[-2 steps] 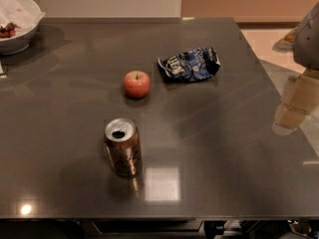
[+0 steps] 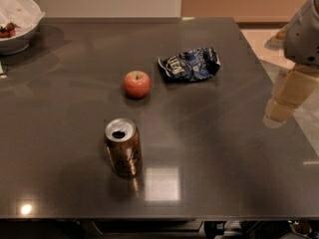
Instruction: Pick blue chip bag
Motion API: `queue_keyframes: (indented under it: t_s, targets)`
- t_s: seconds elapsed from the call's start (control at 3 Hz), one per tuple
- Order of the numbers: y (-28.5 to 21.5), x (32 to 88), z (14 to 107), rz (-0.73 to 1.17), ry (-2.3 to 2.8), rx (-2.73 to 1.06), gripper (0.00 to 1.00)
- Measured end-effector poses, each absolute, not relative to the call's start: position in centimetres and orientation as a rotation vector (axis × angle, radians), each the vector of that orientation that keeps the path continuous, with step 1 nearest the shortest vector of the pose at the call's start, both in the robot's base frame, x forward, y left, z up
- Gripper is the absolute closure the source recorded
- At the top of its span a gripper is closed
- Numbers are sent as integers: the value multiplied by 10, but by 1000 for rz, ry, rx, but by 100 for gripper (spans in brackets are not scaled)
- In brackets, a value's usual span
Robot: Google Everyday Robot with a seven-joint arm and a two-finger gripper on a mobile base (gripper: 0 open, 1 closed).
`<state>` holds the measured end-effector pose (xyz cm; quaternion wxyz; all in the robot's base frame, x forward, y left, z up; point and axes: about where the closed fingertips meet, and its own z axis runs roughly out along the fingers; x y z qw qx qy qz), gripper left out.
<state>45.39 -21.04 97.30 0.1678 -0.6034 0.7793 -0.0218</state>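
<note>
Camera view, far left: a white bowl [image 2: 20, 41] sits at the back corner of the dark table [image 2: 224, 148], partly cut off by the edge. It holds a few dark red pieces [image 2: 6, 30] against its left side, with something white and crumpled [image 2: 15, 9] rising behind them; what the pieces are cannot be told. Nearer the front stands an upright brown drink can [image 2: 122, 147], its tab opening dark; whether any liquid is inside cannot be seen. Behind the can and slightly right rests a red apple [image 2: 137, 83], stem up. Just right of the apple, apart from it, the blue chip bag [image 2: 190, 63] lies flat and crumpled on the tabletop, white lettering facing up. At the right edge the gripper [image 2: 284, 103] hangs over the table's side, well apart from the bag and holding nothing; it is open.
</note>
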Motion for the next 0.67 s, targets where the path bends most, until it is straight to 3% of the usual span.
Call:
queue_keyframes:
  t_s: [0.67]
  targets:
    - [-184,526,956,31,2152,-1690,0]
